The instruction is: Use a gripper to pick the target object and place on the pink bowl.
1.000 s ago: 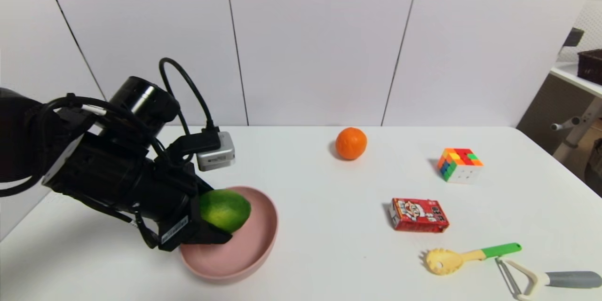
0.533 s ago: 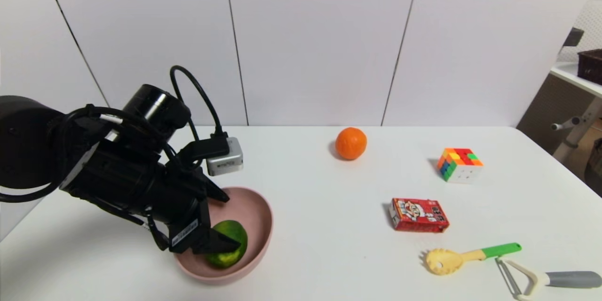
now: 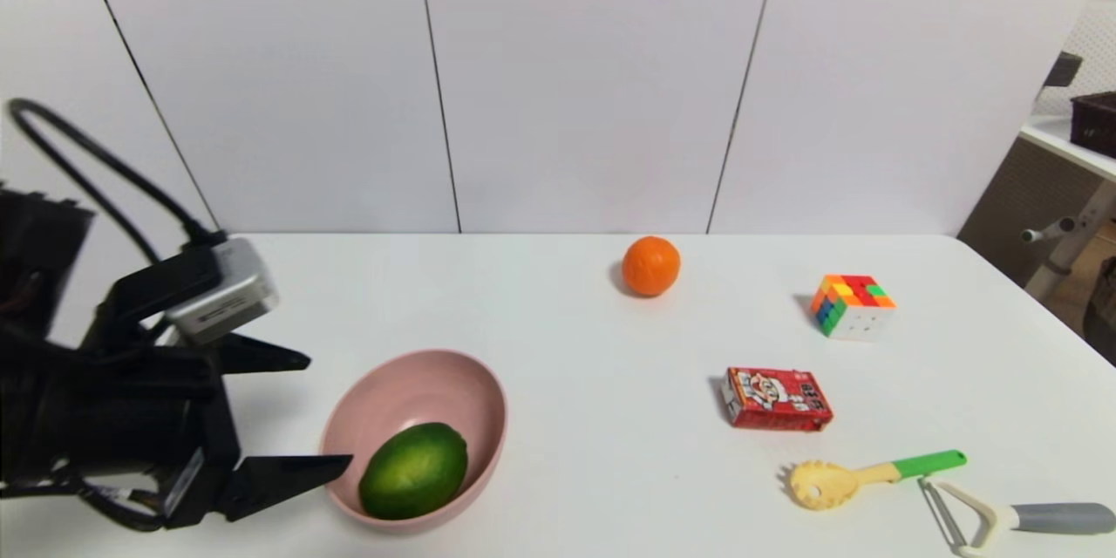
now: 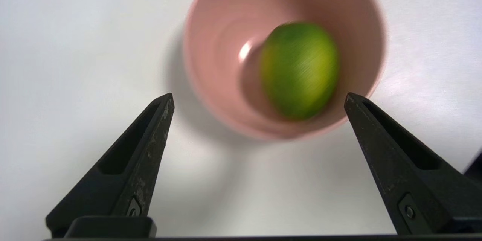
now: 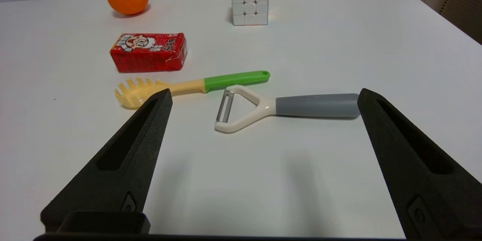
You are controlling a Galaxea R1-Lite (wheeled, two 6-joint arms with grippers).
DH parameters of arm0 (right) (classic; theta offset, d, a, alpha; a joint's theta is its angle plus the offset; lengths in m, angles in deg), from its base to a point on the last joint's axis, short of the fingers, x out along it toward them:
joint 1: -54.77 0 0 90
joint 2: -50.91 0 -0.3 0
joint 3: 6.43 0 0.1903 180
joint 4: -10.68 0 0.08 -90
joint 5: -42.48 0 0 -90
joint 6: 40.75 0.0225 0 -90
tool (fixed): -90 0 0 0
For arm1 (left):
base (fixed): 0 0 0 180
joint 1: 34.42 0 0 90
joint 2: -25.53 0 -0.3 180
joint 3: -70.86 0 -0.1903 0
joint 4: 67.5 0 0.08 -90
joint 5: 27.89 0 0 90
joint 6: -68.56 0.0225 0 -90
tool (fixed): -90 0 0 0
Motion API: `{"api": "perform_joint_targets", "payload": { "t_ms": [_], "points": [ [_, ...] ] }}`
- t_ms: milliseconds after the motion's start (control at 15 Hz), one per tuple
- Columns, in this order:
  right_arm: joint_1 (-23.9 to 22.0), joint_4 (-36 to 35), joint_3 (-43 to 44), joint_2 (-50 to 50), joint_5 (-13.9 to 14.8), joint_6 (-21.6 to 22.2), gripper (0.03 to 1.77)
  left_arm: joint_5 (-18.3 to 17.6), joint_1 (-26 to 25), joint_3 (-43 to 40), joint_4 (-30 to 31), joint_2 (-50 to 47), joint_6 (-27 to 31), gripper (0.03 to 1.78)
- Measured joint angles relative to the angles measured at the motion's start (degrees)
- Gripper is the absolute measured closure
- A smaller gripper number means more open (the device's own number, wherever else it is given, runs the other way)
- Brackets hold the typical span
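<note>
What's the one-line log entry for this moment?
lime: resting in pink bowl | left end effector: open, empty, beside bowl | right end effector: open, idle

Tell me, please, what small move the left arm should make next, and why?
Probably draw the left pincer farther away from the pink bowl and park: the green fruit lies inside the bowl, and the jaws stand open, holding nothing.
</note>
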Motion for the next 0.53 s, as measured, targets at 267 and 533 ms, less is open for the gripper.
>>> {"api": "perform_joint_targets", "payload": {
  "t_ms": [267, 533],
  "points": [
    [0.0, 0.0, 0.0, 0.0, 0.0, 0.0, 0.10, 0.4, -11.7, -22.4, 17.4, -21.0, -6.4, 0.15],
    [0.0, 0.0, 0.0, 0.0, 0.0, 0.0, 0.10, 8.7, -15.9, -37.4, 24.9, -42.9, -10.7, 0.14]
  ]
}}
